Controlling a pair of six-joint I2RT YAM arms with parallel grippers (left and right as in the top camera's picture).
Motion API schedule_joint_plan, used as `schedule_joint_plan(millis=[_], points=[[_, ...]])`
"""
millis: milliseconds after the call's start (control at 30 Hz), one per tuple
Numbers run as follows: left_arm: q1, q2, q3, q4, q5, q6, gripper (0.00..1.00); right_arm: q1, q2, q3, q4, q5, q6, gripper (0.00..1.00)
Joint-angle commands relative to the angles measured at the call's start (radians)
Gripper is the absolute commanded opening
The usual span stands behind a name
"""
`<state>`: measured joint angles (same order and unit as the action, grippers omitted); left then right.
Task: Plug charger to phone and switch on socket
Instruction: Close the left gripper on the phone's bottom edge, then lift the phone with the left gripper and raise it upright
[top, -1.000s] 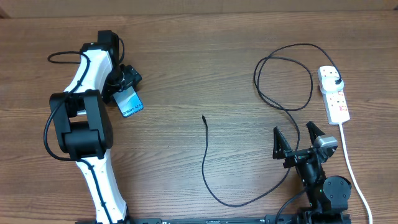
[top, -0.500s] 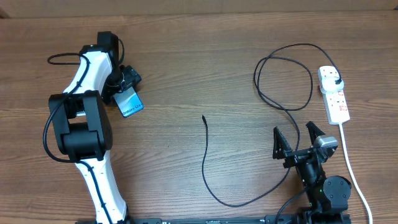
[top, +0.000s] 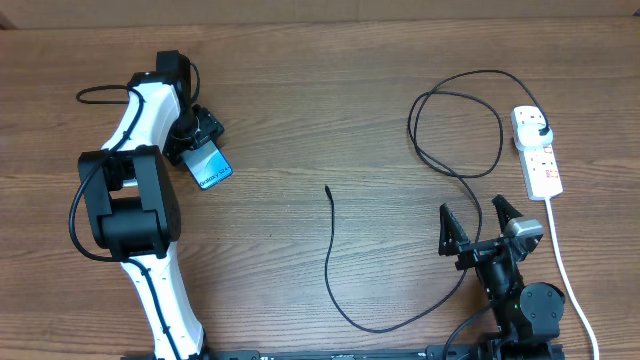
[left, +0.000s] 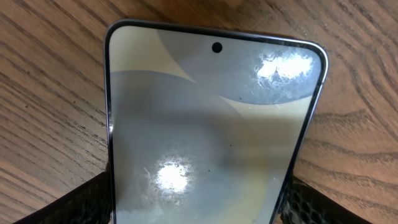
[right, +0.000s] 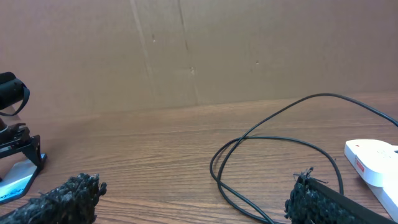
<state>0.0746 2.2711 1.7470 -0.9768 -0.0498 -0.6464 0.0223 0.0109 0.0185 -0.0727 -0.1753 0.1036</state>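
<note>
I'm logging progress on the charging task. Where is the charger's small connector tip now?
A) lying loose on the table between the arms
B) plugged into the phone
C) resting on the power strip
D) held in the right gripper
A: overhead, the connector tip lies bare on the wood, apart from the phone in the left gripper and from the open right gripper.

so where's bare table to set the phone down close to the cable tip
Widest bare table lies between the phone, held in the left tool, and the cable tip, running down to the near edge. The far band above the tip is also free. Crowded: the right side, with cable loops, power strip and right tool.
</note>
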Motion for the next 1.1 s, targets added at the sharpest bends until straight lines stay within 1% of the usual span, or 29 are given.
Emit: schedule_joint_plan(millis=[0, 167, 233, 267, 367, 433, 467, 533, 567, 600, 700, 733, 767, 867, 1067], points=[[0.004, 0.065, -0.057, -0.012, -0.002, 0.007, 0.76, 0.006, -0.008, -0.01, 0.003, 0.01, -0.008, 1.0], [0.004, 0.065, -0.057, -0.014, -0.001, 0.007, 0.71, 0.006, -0.008, -0.01, 0.003, 0.01, -0.008, 1.0], [0.003, 0.065, -0.057, -0.016, -0.001, 0.007, 0.67, 0.006, -0.008, -0.01, 0.003, 0.01, -0.008, 1.0], [0.003, 0.065, -0.057, -0.017, -0.002, 0.007, 0.61, 0.006, -0.008, -0.01, 0.003, 0.01, -0.008, 1.0], [0.003, 0.065, -0.057, -0.017, -0.002, 0.007, 0.57, 0.006, -0.008, -0.01, 0.003, 0.01, -0.008, 1.0], [0.004, 0.065, -0.057, -0.017, -0.002, 0.007, 0.52, 0.006, -0.008, -0.01, 0.003, 0.01, -0.008, 1.0], [0.004, 0.065, -0.057, -0.017, -0.002, 0.007, 0.46, 0.006, -0.008, -0.01, 0.003, 0.011, -0.008, 1.0], [0.004, 0.065, -0.057, -0.017, -0.002, 0.007, 0.42, 0.006, -0.008, -0.01, 0.003, 0.011, -0.008, 1.0], [0.003, 0.065, -0.057, -0.017, -0.002, 0.007, 0.38, 0.006, -0.008, -0.01, 0.003, 0.011, -0.008, 1.0], [0.003, 0.065, -0.057, -0.017, -0.002, 0.007, 0.28, 0.006, -0.008, -0.01, 0.003, 0.011, -0.008, 1.0], [0.003, 0.065, -0.057, -0.017, -0.002, 0.007, 0.17, 0.006, -0.008, -0.01, 0.003, 0.011, -0.008, 1.0], [0.003, 0.065, -0.057, -0.018, -0.002, 0.008, 0.1, 0.006, -0.008, -0.01, 0.003, 0.011, -0.008, 1.0], [0.004, 0.065, -0.057, -0.018, -0.002, 0.008, 0.04, 0.006, -0.008, -0.01, 0.003, 0.01, -0.008, 1.0], [0.003, 0.064, -0.05, -0.021, 0.004, 0.007, 0.04, 0.006, -0.008, -0.01, 0.003, 0.011, -0.008, 1.0], [0.003, 0.064, 0.026, -0.093, 0.033, 0.018, 0.04, 0.006, -0.008, -0.01, 0.003, 0.011, -0.008, 1.0]])
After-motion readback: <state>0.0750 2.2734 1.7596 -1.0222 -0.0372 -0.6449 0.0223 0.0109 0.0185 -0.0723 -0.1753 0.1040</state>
